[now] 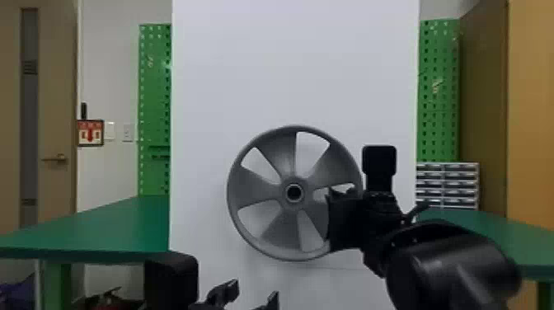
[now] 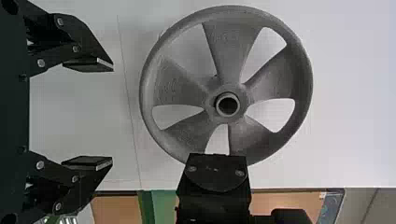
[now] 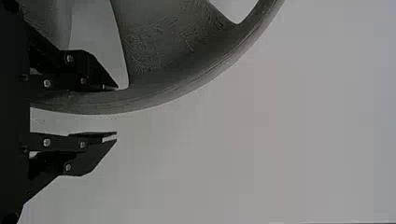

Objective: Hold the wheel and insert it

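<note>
Wheel (image 1: 257,187) upright | right tool (image 1: 342,191) at rim, fingers apart | drawers (image 1: 461,185): contents hidden

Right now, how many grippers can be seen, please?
2: the right gripper at the right edge of the wheel, the left gripper below it in the head view.

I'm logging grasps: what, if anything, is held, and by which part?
Nothing: the left gripper is open, and the right gripper stands open at the wheel's rim.
</note>
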`<state>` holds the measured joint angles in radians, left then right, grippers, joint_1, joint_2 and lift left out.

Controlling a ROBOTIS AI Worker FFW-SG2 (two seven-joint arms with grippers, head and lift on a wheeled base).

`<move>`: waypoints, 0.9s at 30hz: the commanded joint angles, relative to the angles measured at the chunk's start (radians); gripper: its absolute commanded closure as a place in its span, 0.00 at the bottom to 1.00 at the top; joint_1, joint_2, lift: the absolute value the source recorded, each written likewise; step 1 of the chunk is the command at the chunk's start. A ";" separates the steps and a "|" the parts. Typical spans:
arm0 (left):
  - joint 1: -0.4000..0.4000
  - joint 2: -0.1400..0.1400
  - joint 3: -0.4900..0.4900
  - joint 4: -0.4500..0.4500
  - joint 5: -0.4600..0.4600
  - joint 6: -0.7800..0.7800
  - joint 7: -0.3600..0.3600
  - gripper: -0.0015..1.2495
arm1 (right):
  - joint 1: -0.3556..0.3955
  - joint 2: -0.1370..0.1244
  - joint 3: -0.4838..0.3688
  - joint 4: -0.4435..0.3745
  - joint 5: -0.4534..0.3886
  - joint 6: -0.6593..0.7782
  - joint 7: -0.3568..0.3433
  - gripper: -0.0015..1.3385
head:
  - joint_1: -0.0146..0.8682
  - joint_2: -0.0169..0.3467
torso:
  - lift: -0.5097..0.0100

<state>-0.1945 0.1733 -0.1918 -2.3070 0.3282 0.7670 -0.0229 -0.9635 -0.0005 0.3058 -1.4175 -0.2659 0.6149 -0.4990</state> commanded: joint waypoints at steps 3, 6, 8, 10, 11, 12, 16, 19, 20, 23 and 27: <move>0.000 0.000 0.000 0.000 0.000 0.000 0.000 0.43 | 0.003 0.001 0.004 0.005 -0.003 -0.018 -0.018 0.44 | 0.02 0.35 | 0.06; 0.000 0.000 0.000 0.000 0.000 0.000 0.000 0.43 | 0.005 0.001 0.004 0.006 -0.004 -0.021 -0.015 0.31 | 0.02 0.35 | 0.06; 0.000 0.000 0.000 0.000 0.000 0.000 0.000 0.43 | 0.005 0.001 0.006 0.006 -0.003 -0.026 -0.006 0.19 | 0.02 0.35 | 0.06; 0.000 0.000 0.000 0.000 0.002 0.000 0.000 0.43 | 0.005 0.001 0.004 0.008 -0.001 -0.029 0.002 0.06 | 0.02 0.35 | 0.06; 0.000 0.000 0.000 0.000 0.002 0.000 0.000 0.43 | 0.005 0.001 0.004 0.008 0.000 -0.029 0.004 0.00 | 0.02 0.35 | 0.06; 0.000 0.000 0.000 0.000 0.002 0.000 0.000 0.43 | 0.006 0.001 0.004 0.008 0.005 -0.029 0.008 0.00 | 0.02 0.35 | 0.06; 0.000 0.000 0.000 0.000 0.002 0.000 0.000 0.43 | 0.006 0.001 0.003 0.008 0.010 -0.033 0.022 0.00 | 0.02 0.35 | 0.06; 0.000 0.000 0.000 0.000 0.002 0.000 0.000 0.43 | 0.008 0.001 0.003 0.009 0.014 -0.037 0.034 0.00 | 0.02 0.35 | 0.06; 0.000 0.000 0.000 0.000 0.002 0.000 0.000 0.43 | 0.008 0.001 0.001 0.009 0.016 -0.038 0.037 0.00 | 0.02 0.35 | 0.06; 0.000 0.000 0.000 0.000 0.002 0.000 0.000 0.43 | 0.008 0.001 -0.002 0.012 0.019 -0.040 0.050 0.00 | 0.02 0.35 | 0.06; 0.000 0.000 0.000 0.000 0.002 0.000 0.000 0.43 | 0.008 0.001 -0.002 0.012 0.022 -0.041 0.060 0.00 | 0.02 0.35 | 0.06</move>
<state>-0.1948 0.1733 -0.1917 -2.3071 0.3298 0.7670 -0.0229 -0.9557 0.0000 0.3045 -1.4058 -0.2473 0.5756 -0.4437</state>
